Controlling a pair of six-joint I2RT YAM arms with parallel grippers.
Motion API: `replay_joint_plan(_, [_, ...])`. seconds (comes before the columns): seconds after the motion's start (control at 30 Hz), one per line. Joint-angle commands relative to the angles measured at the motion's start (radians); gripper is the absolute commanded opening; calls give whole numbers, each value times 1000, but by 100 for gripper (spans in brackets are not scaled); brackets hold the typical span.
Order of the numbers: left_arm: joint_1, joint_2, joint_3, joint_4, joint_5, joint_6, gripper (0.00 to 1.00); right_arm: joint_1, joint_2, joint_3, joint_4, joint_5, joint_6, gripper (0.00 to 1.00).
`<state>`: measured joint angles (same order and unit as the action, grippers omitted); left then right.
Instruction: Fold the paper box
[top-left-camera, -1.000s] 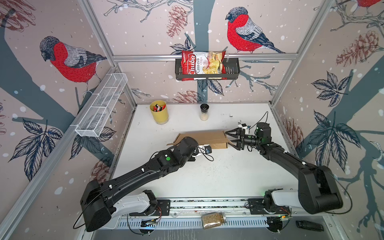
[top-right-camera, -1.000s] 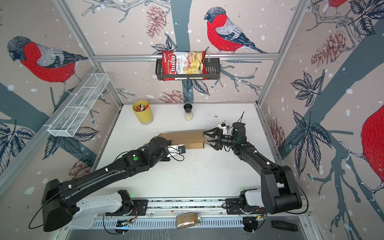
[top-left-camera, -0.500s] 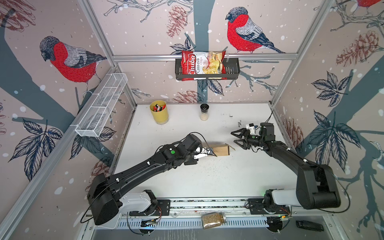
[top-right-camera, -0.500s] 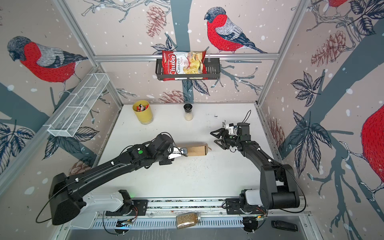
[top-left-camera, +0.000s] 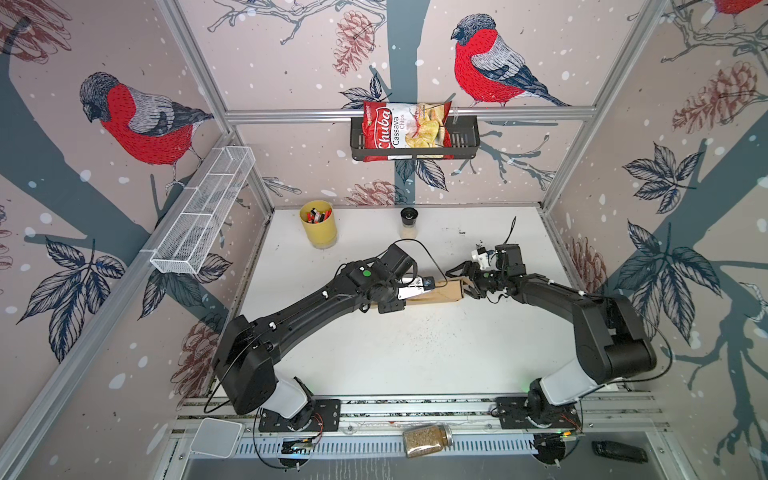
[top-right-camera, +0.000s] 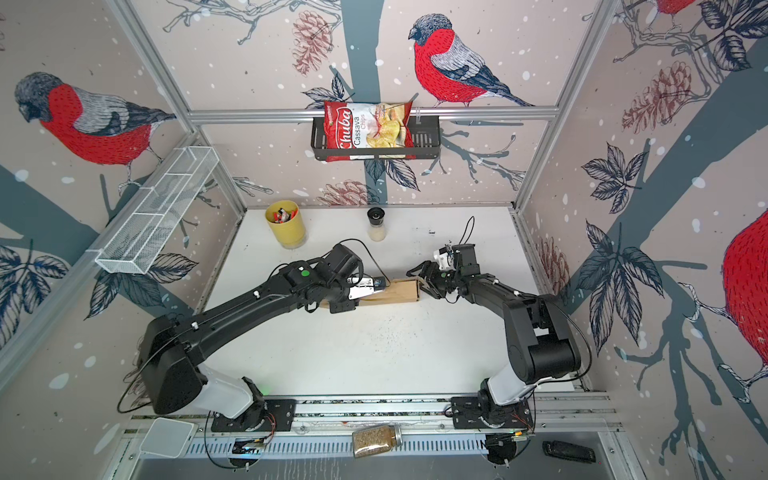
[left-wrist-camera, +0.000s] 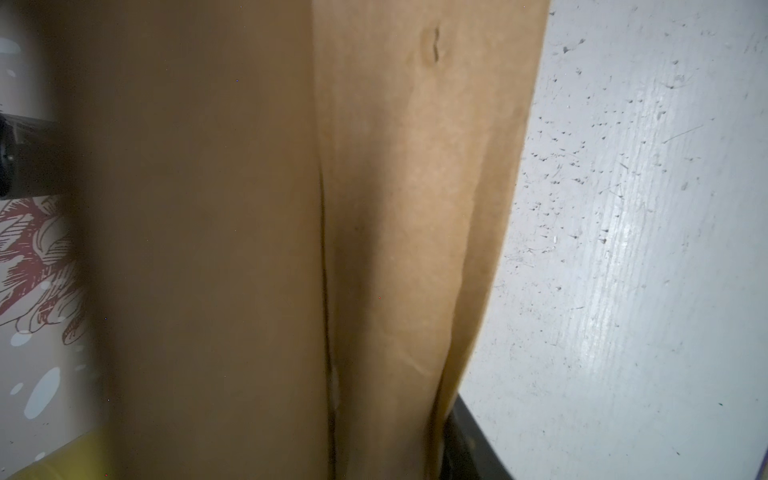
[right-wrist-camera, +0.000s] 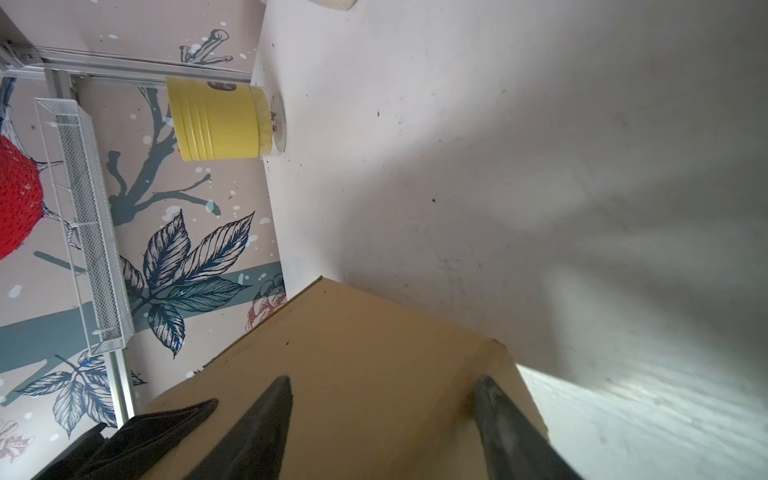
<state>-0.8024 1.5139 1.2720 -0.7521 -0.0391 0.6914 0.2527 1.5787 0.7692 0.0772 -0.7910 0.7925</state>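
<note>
Paper box (top-left-camera: 441, 293), both top views: lies between my hands; left hand (top-left-camera: 411, 291) grips one end, right hand (top-left-camera: 462, 284) open at the other. Left wrist: brown panels (left-wrist-camera: 415, 208) overlapping, close ahead. Right wrist: spread fingers (right-wrist-camera: 270, 419) over a panel. Folding partway, I judge; closing left.

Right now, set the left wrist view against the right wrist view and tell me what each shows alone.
Left wrist only: the paper box close up, overlapping panels, a seam and a small dent. Right wrist only: the right gripper, jaws apart at the box's end, and the white mesh rack. Both: the box and the white table.
</note>
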Motion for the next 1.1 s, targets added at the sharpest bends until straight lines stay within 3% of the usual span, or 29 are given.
replay_joint_plan(0.0, [22, 55, 51, -8, 73, -15, 40, 13, -3, -26, -18, -36, -56, 69])
replay_joint_plan(0.23, [31, 174, 145, -49, 57, -20, 49, 30, 22, -57, 6, -38, -59, 69])
replay_joint_plan(0.43, [51, 199, 168, -49, 48, -4, 48, -20, -10, -6, -52, -28, -120, 68])
replay_joint_plan(0.6, [58, 215, 180, -53, 51, 10, 46, -67, -165, 73, -274, 179, -282, 68])
replay_joint_plan(0.8, [72, 218, 173, -47, 53, 22, 45, -100, -396, 140, -489, 364, -375, 66])
replay_joint_plan(0.93, [81, 195, 159, -26, 57, 35, 45, -37, -515, 190, -588, 472, -490, 66])
replay_joint_plan(1.07, [88, 188, 145, -13, 54, 49, 45, 83, -537, 228, -626, 634, -626, 61])
